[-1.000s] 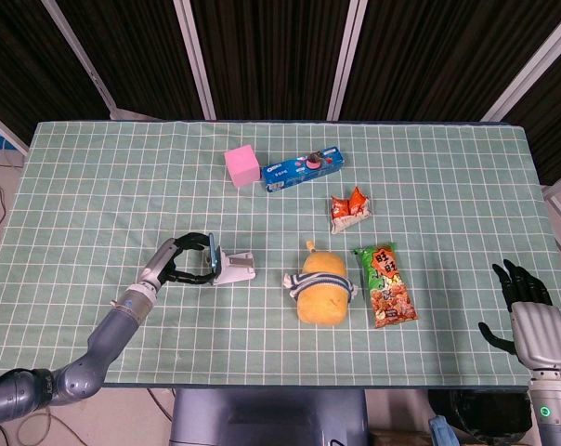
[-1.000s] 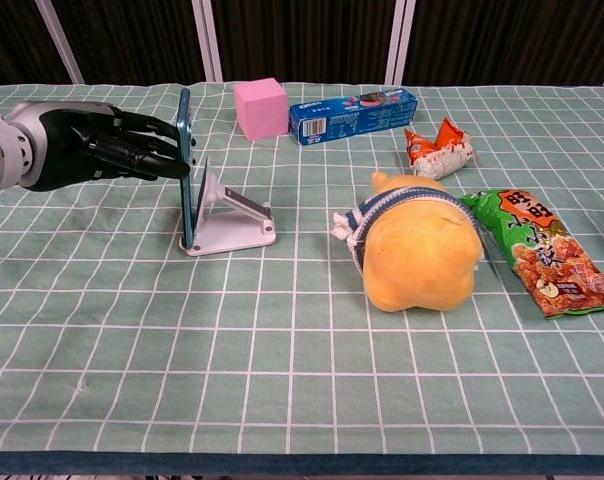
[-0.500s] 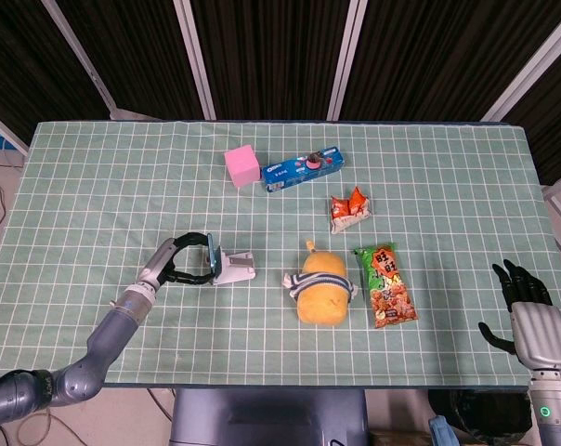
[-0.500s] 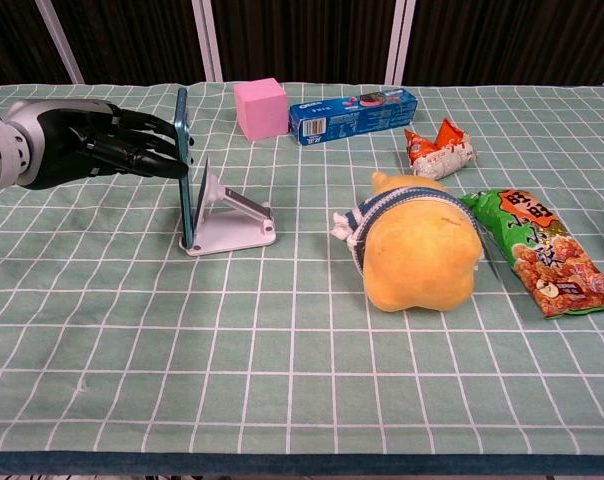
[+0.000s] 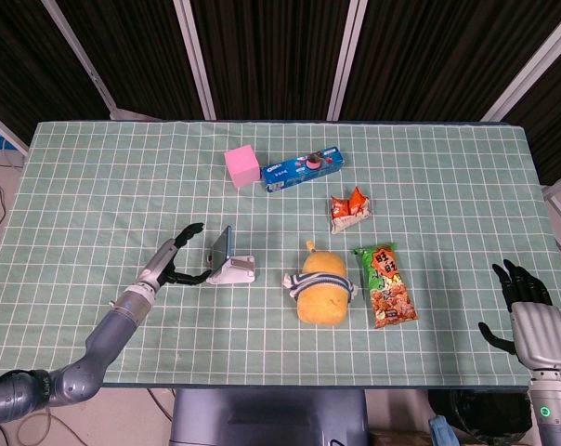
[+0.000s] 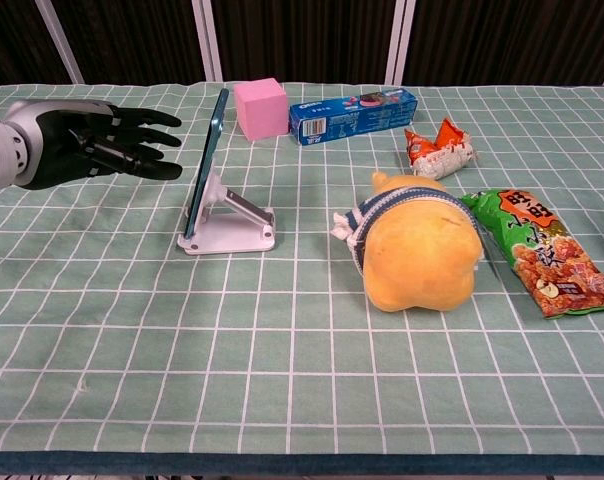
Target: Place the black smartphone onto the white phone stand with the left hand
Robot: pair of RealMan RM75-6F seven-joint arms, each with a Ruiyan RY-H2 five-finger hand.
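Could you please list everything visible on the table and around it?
smartphone: one, black with blue edge, leaning on the stand
phone stand: one, white, table's left half
cube: one, pink, far middle
cookie box: one, blue, beside the cube
snack packet: one, orange and white, right of centre
plush toy: one, yellow, centre
snack bag: one, green and orange, right of the toy
tablecloth: one, green checked
left hand: black fingers spread, clear of the smartphone
right hand: over the table's near right corner, holding nothing
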